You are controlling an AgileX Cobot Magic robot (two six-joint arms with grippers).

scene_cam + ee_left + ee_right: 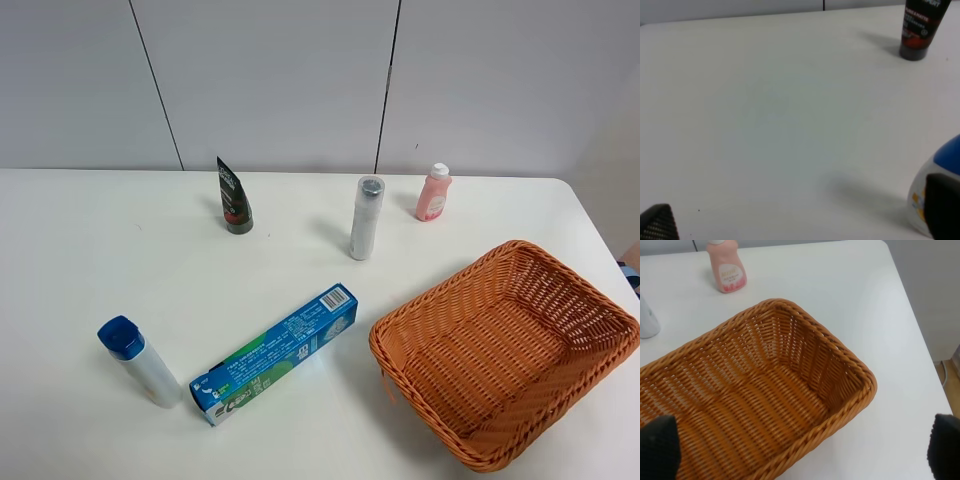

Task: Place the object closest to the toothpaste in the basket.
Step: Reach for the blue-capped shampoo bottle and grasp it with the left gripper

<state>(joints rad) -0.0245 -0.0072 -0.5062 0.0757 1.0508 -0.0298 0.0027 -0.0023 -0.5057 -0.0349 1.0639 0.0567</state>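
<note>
Exterior high view, blue-capped bottle [142, 362] beside toothpaste box [275, 353], basket [445, 288] nearby, left jaws and right jaws spread apart.

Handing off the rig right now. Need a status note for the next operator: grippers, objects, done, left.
Left gripper: open, empty, above the table beside the blue-capped bottle.
Right gripper: open, empty, short of the basket.
Toothpaste box: lies mid-table. In the high view the blue-capped bottle sits by its left end and looks like the closest object.
Done: nothing yet; the basket holds nothing.
Left: grasp the bottle, likely with the left gripper, and place it in the basket.
</note>
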